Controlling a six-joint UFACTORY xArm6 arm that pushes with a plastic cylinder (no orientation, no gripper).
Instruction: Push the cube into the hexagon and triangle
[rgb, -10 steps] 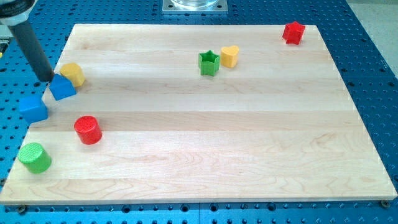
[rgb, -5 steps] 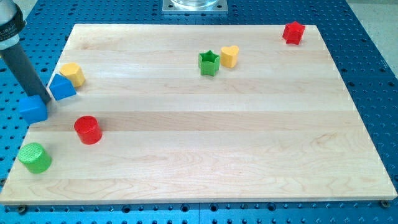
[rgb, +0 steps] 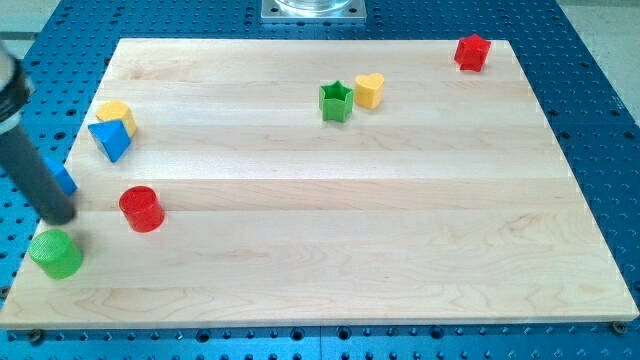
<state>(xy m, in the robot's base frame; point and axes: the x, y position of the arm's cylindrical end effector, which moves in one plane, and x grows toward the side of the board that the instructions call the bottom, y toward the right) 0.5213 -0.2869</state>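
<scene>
The blue cube (rgb: 64, 179) sits at the board's left edge, mostly hidden behind my dark rod. My tip (rgb: 62, 218) is just below the cube, between it and a green cylinder (rgb: 56, 253). The blue triangle (rgb: 110, 140) lies up and to the right of the cube, a small gap away. The yellow hexagon (rgb: 117, 115) touches the triangle's upper side.
A red cylinder (rgb: 141, 209) stands right of my tip. A green star (rgb: 336, 101) and a yellow heart (rgb: 370, 90) sit together at the upper middle. A red block (rgb: 471, 51) is at the top right corner. The wooden board (rgb: 330, 240) lies on a blue perforated table.
My tip has moved down the view's left edge, from beside the triangle to below the cube. The triangle has turned and shifted slightly right. The cube is now mostly hidden by the rod.
</scene>
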